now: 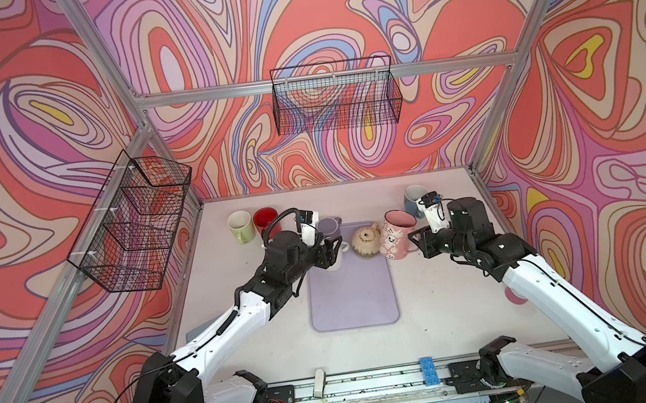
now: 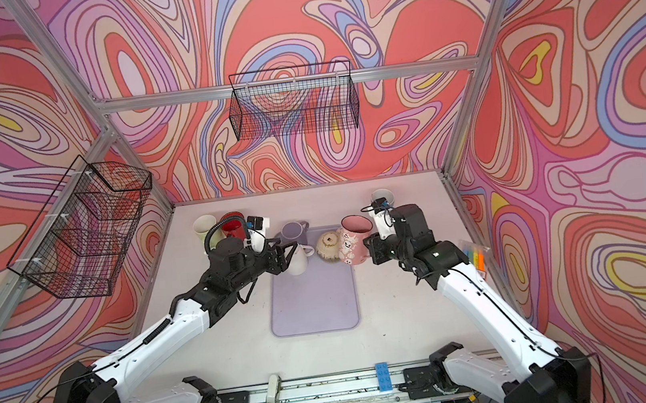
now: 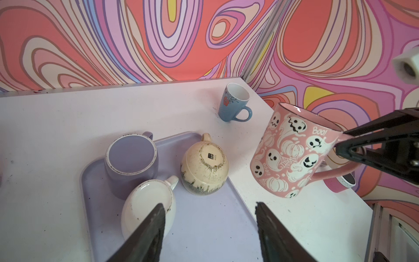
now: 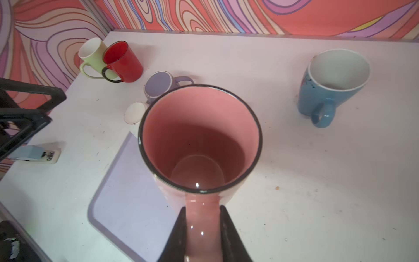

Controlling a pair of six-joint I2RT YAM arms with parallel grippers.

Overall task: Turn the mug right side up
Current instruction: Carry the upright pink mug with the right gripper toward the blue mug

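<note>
Pink glaze, with white ghosts and pumpkins, covers the ghost mug (image 3: pixel 297 154). I read "BOO!" near its rim and again lower on its side. The cream mug (image 3: pixel 204 163) stands bottom up on the lilac tray (image 3: pixel 204 226). The black sticker (image 3: pixel 210 156) on its base says "SIP", with smaller print that I cannot read.

In a top view the ghost mug (image 1: pixel 397 239) is a little right of the frame centre, just beside the upper right corner of the tray. Its mouth is up and it is tilted. Its base does not touch the table (image 1: pixel 450 300).

My right gripper (image 4: pixel 202 209) is closed narrow on the handle (image 4: pixel 201 226), one finger on each side. My left gripper (image 3: pixel 209 206) stands about half open and holds nothing. One of its fingers (image 3: pixel 147 233) is over the white mug (image 3: pixel 147 199), which is upside down on the tray. They do not touch.
</note>
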